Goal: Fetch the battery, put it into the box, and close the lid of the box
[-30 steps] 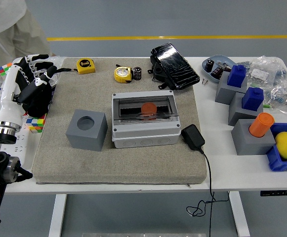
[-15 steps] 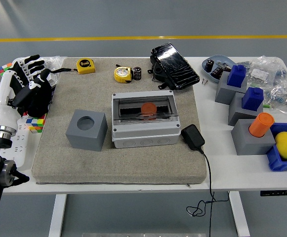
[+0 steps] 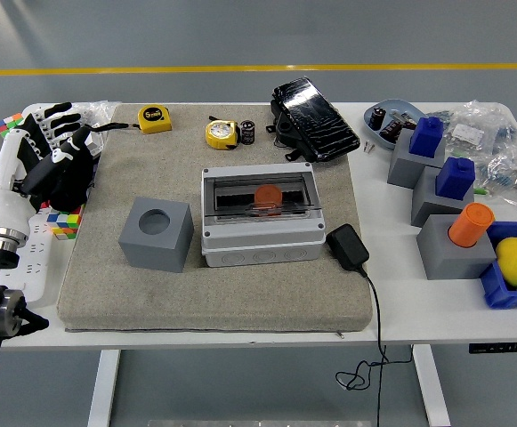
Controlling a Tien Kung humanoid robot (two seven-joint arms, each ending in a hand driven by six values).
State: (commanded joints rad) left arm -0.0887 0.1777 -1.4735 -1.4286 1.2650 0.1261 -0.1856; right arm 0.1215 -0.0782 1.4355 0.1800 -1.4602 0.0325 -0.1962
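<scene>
One white desk (image 3: 391,307), tan mat (image 3: 214,285) on top. Grey box (image 3: 260,216) mid-mat, clear lid (image 3: 260,197) down, orange round thing inside. Left hand (image 3: 58,160) at left mat edge, fingers (image 3: 55,116) spread, holding nothing. Small black battery (image 3: 247,132) stands at far mat edge, well apart from hand. Looks light, hard, smooth; pinch its sides.

A grey box (image 3: 262,216) with a clear lid shows an orange round thing inside; left of the box stands a grey block (image 3: 156,234), both on a beige mat (image 3: 214,285). Behind the box lie two yellow tapes (image 3: 222,133); the bench (image 3: 400,267) is white.
</scene>
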